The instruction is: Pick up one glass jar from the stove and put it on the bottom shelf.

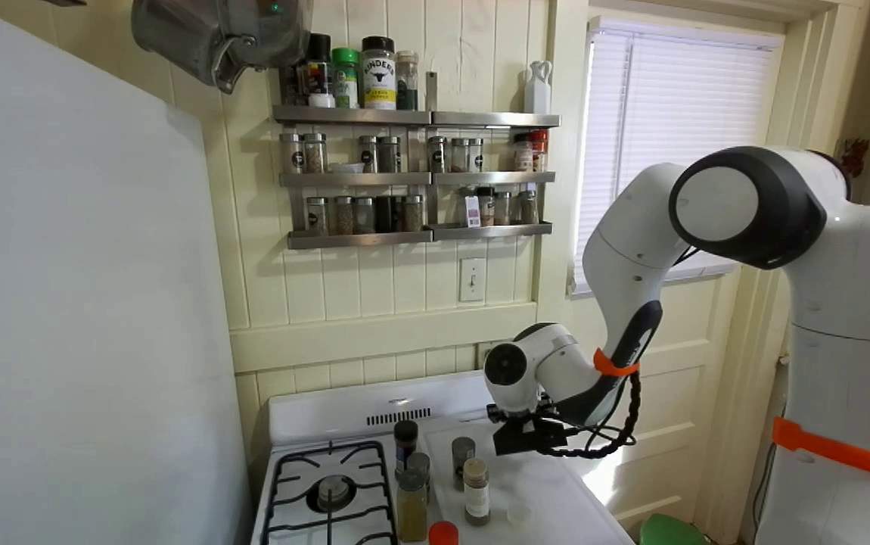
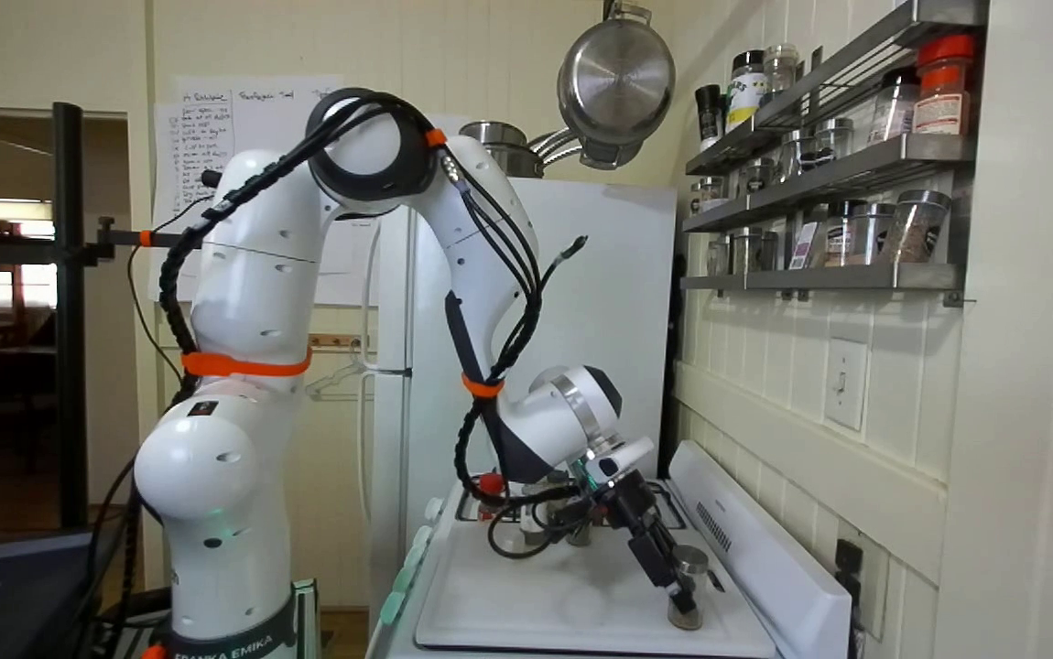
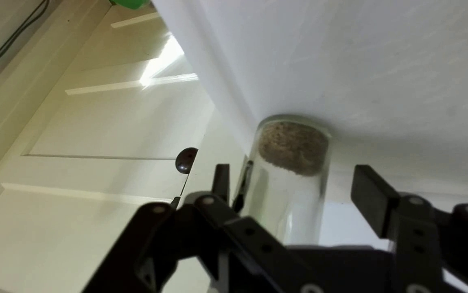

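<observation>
Glass jar: clear, cylindrical, w/ metal lid; brown grainy contents low, nr base, clear glass above. Stands upright on flat white section of stove, nr raised back panel. Wrist cam: gripper spread wide, jar btwn fingers, gap each side, nothing gripped. More spice containers grouped beside burner. Btm shelf on wall above stove, w/ row of small jars.

bright light falls low on a cream door with white blinds, beside a pale boarded wall.
</observation>
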Tool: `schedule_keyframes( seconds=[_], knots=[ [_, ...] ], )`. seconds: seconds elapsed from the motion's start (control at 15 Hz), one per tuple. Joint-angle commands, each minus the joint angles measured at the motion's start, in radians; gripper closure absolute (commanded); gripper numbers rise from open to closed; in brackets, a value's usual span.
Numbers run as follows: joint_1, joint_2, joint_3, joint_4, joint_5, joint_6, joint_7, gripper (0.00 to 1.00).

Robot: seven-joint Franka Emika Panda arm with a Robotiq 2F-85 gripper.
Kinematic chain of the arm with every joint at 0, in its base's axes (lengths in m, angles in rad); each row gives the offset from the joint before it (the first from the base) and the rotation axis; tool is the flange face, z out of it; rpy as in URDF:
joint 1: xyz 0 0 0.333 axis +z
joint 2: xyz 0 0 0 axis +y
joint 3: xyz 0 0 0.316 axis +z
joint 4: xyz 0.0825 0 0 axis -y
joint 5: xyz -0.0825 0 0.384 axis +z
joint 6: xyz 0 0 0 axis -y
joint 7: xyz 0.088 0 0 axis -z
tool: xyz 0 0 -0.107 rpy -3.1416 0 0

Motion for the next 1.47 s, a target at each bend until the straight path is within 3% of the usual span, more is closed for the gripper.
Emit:
schedule_keyframes(
  seconds=[0.0,0.07,0.2,0.33,0.87,1.4],
  knots=[
    [-0.002,0.025,-0.001,0.017,-0.026,0.022,0.036,0.33],
    [-0.001,0.027,-0.001,0.019,-0.027,0.022,0.037,0.53],
    [-0.001,0.03,-0.001,0.022,-0.026,0.021,0.035,0.58],
    [-0.001,0.033,0.0,0.026,-0.026,0.021,0.034,0.75],
    [0.021,0.02,-0.015,0.025,-0.023,0.025,0.015,0.77],
    [0.057,-0.132,-0.004,-0.037,0.038,0.026,-0.116,0.77]
  ],
)
